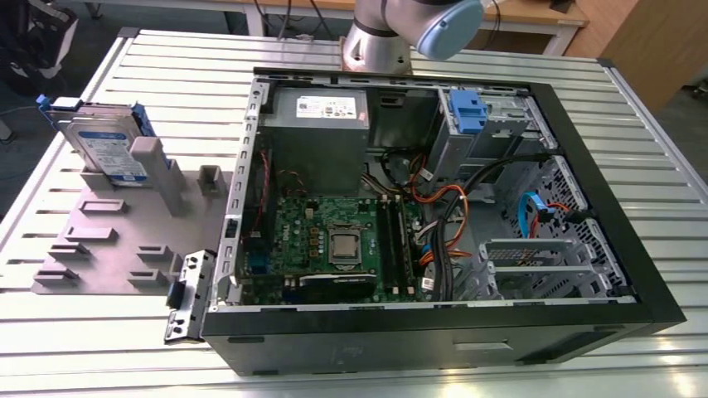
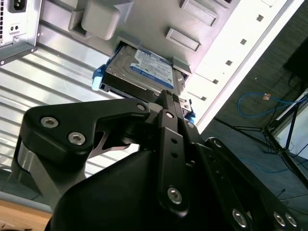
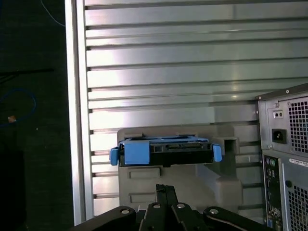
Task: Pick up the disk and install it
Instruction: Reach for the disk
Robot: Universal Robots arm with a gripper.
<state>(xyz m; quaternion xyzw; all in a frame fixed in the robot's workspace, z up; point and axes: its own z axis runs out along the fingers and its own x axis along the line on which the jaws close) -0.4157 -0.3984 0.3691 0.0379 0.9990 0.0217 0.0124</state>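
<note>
Approach step: silver rectangular metal disk with blue rails rests in grey holder, exterior view's 10 o'clock. Black tool, clenched empty, hovers near; grasp requires opening.

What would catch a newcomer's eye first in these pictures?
The open black computer case dominates the exterior view's centre, its green motherboard exposed. At the exterior view's left, the silver rectangular hard drive with blue plastic rails stands on edge in a grey slotted fixture, apart from the case.
</note>
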